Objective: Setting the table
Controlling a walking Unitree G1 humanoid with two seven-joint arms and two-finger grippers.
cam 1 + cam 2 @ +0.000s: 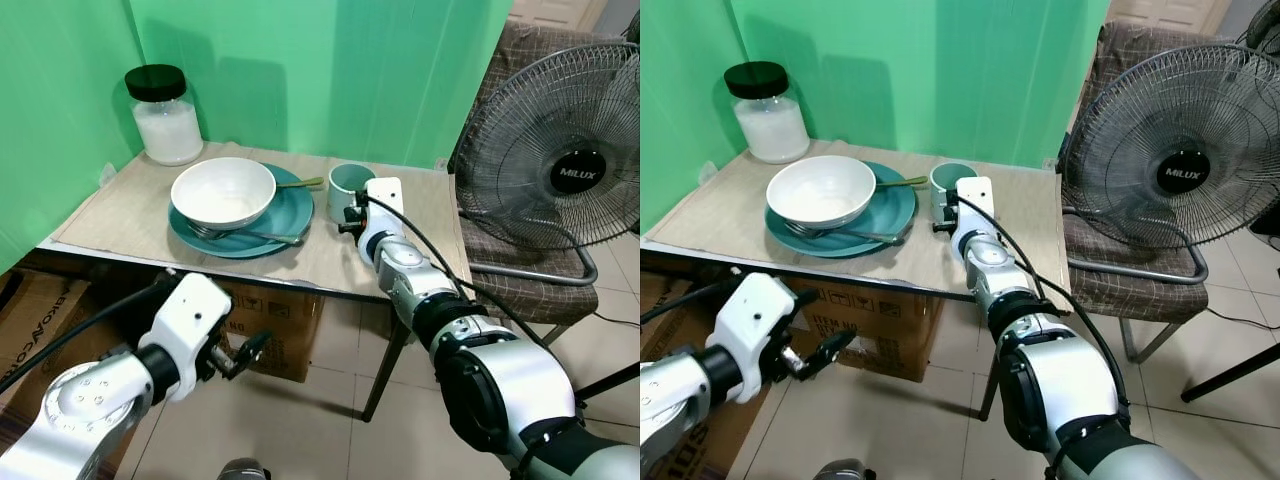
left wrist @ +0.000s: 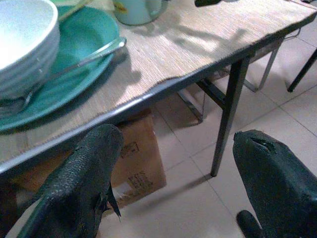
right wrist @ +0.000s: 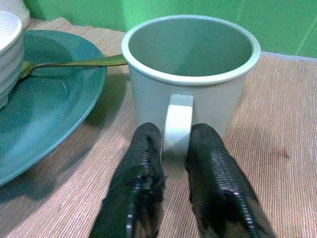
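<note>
The left gripper [image 1: 243,355] is held out in front of the table [image 1: 420,215] edge with its 2 fingers spread wide and nothing between them, well apart from the setting. Further right, the teal plate [image 1: 290,212] is carrying the white bowl [image 1: 223,192], and the mug [image 3: 190,82] is sitting just beside the plate. The right gripper [image 3: 174,163] is reaching in from the mug's near side (clearly the nearer arm), its fingers [image 3: 143,171] closing on either side of the upright handle [image 3: 177,126], the mug body lying straight ahead of the jaws.
</note>
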